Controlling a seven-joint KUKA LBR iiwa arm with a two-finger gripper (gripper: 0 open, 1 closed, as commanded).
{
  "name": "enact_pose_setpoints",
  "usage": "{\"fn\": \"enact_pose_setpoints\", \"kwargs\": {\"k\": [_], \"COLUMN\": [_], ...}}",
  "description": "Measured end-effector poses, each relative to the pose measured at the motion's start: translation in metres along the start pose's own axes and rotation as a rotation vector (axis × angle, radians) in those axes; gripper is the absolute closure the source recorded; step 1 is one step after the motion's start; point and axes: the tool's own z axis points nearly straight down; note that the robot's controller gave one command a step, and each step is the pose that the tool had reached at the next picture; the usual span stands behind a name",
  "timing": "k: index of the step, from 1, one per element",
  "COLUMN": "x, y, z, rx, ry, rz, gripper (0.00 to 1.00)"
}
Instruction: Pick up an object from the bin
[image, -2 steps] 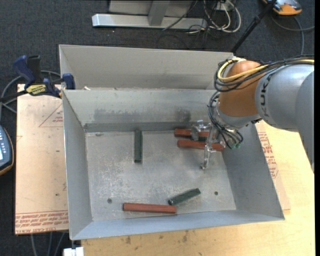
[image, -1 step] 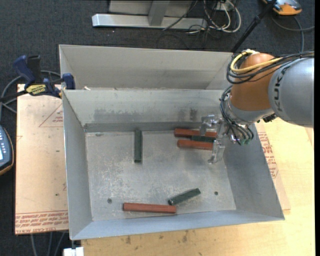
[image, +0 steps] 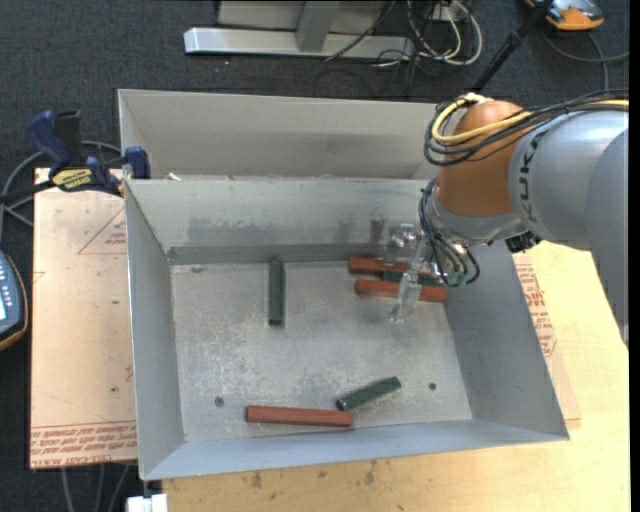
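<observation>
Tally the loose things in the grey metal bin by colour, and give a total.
Red-brown rectangular sticks: 3 (upper red-brown stick and lower red-brown stick at the gripper, front red-brown stick)
Dark green rectangular sticks: 3 (left dark green stick, front dark green stick, dark green stick between the two red-brown sticks at the gripper)
Total: 6

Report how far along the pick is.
Done: nothing is lifted yet; every stick lies on the floor of the bin. In hand: the pincer is down at two red sticks on the right. I cannot tell whether it grips one. Left: grasp and lift. Two green sticks lie apart.
</observation>
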Motion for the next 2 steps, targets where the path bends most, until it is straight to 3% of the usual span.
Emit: {"fn": "enact_pose_setpoints", "kwargs": {"k": [1, 2], "x": [0.0008, -0.0002], "y": [-0.0062, -0.0055], "z": [0.0299, 0.0291], "rx": [0.001, 0.003], "ry": [0.001, 0.000], "rz": [0.206, 0.203], "gripper": [0.00, 0.00]}}
